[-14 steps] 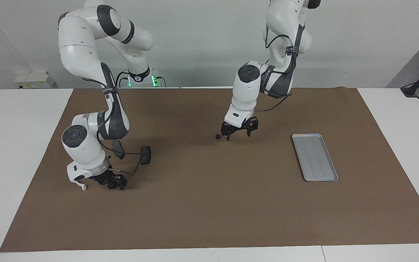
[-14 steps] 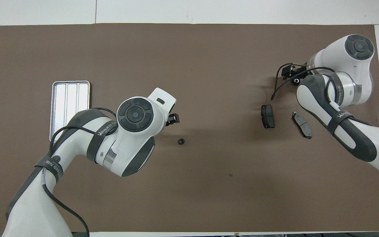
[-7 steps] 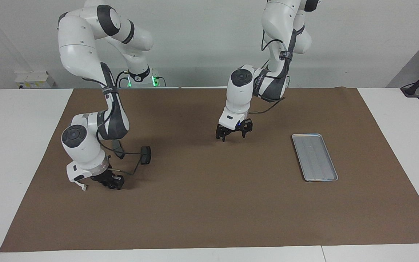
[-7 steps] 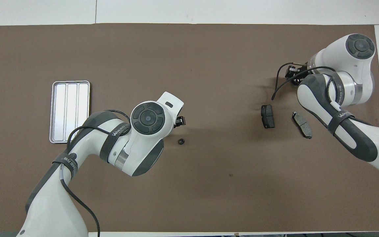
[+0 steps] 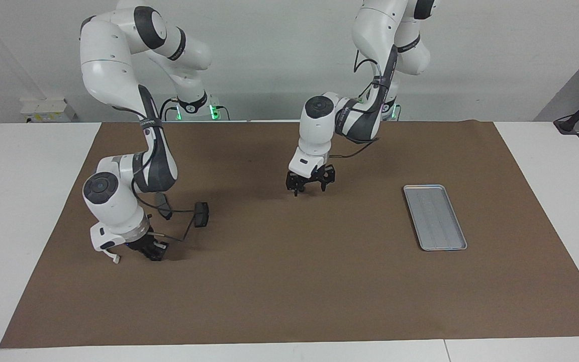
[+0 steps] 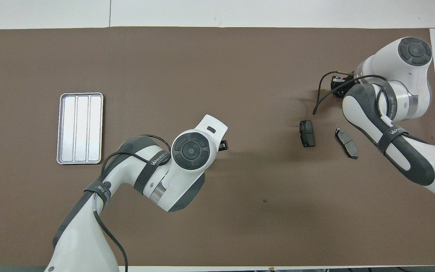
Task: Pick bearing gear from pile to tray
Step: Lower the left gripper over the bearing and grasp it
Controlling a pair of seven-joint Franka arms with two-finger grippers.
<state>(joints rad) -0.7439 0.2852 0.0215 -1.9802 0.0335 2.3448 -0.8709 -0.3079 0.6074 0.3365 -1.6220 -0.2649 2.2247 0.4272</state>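
Brown matting (image 5: pixel 289 301) carries the empty tray (image 5: pixel 422 187) toward the left arm's end, well apart from the pile's two brake pads (image 6: pixel 307 133) at the right arm's end. Over the last second the left gripper (image 5: pixel 309 191), jaws wide and holding nothing, has slid across the mat's middle onto the spot where a tiny black round piece lay, hiding it, so a pick looks imminent. The right gripper (image 5: pixel 151 250) sits low by the pile; its grip cannot be told.

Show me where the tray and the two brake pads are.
tray (image 6: pixel 80 129): overhead view, middle of its ribbed base.
brake pad nearer the tray (image 6: pixel 307 133): overhead view, centre of its dark face.
brake pad beside it (image 6: pixel 346 143): overhead view, centre of its grey face.
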